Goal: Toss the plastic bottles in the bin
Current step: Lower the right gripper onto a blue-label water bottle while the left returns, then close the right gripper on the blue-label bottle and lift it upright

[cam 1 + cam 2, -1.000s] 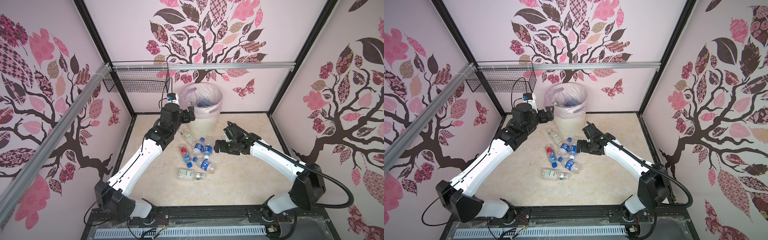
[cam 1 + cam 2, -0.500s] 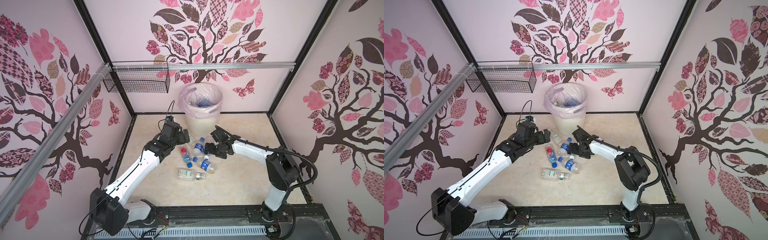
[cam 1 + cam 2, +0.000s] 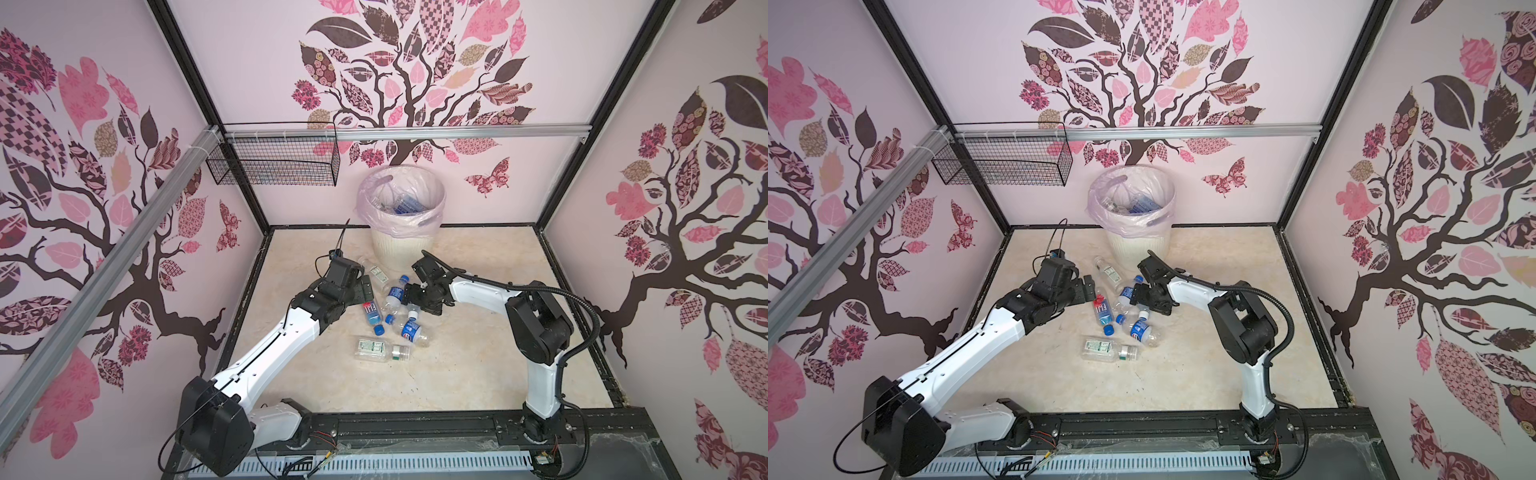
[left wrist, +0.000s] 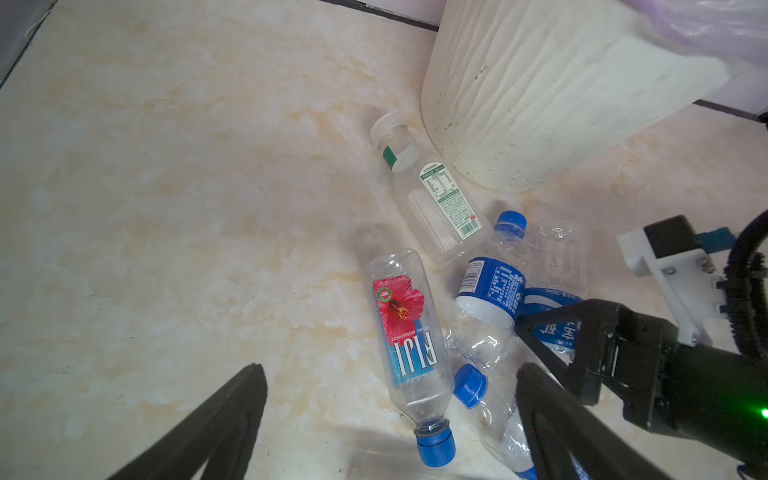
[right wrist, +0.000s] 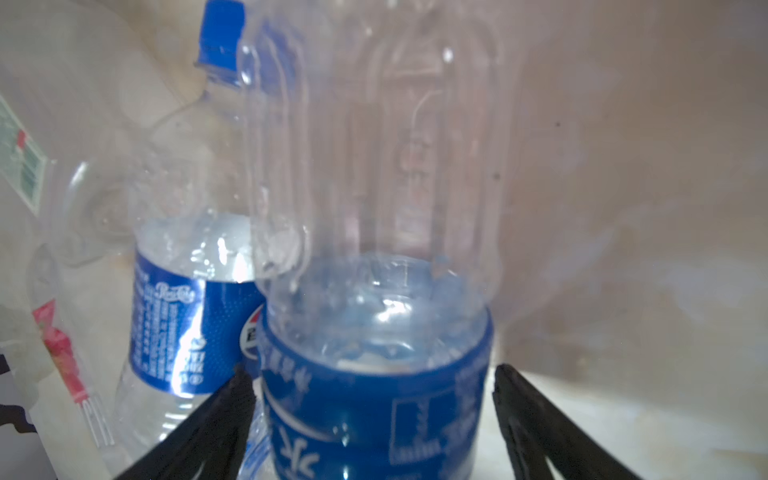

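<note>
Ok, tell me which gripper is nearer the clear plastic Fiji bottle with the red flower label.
Left. The left gripper is open with the Fiji bottle lying just ahead between its jaws; the right gripper is farther off, straddling a blue-labelled clear bottle.

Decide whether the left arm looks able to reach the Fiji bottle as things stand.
Probably yes: the Fiji bottle lies flat right before the left gripper, jaws open, with nothing on top of it. A crushed bottle crowds one side.

Bright even light, soft shadows, blurry right wrist view.
</note>
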Robot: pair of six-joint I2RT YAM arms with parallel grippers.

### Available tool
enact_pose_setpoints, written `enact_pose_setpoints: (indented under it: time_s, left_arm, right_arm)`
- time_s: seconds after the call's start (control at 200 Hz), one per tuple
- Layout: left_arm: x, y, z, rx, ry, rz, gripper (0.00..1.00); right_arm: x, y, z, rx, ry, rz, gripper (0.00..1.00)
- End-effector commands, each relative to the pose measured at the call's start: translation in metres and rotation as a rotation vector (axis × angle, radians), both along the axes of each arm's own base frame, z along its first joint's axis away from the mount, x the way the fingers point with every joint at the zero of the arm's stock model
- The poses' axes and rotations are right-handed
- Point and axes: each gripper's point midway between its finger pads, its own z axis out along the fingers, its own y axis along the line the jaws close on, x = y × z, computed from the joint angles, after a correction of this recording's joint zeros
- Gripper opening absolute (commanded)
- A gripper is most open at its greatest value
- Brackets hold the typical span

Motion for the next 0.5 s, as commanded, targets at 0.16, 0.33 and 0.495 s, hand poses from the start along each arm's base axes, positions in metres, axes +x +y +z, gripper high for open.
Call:
enact_pose_setpoints:
  time_s: [0.16, 0.33, 0.495]
  left_arm:
    - [0.002, -0.003, -0.019, 0.099, 0.113, -0.051, 0.97]
    - [0.001, -0.012, -0.017, 0.032, 0.086, -0.075, 0.97]
    - [-0.001, -0.018, -0.015, -0.014, 0.093, -0.087, 0.97]
  right_arm:
    - [0.004, 0.000, -0.015, -0.051, 0.026, 0.013, 0.79]
    - [0.001, -0.006, -0.015, -0.074, 0.021, 0.022, 0.68]
    - [0.000, -0.016, -0.009, -0.091, -0.003, 0.022, 0.60]
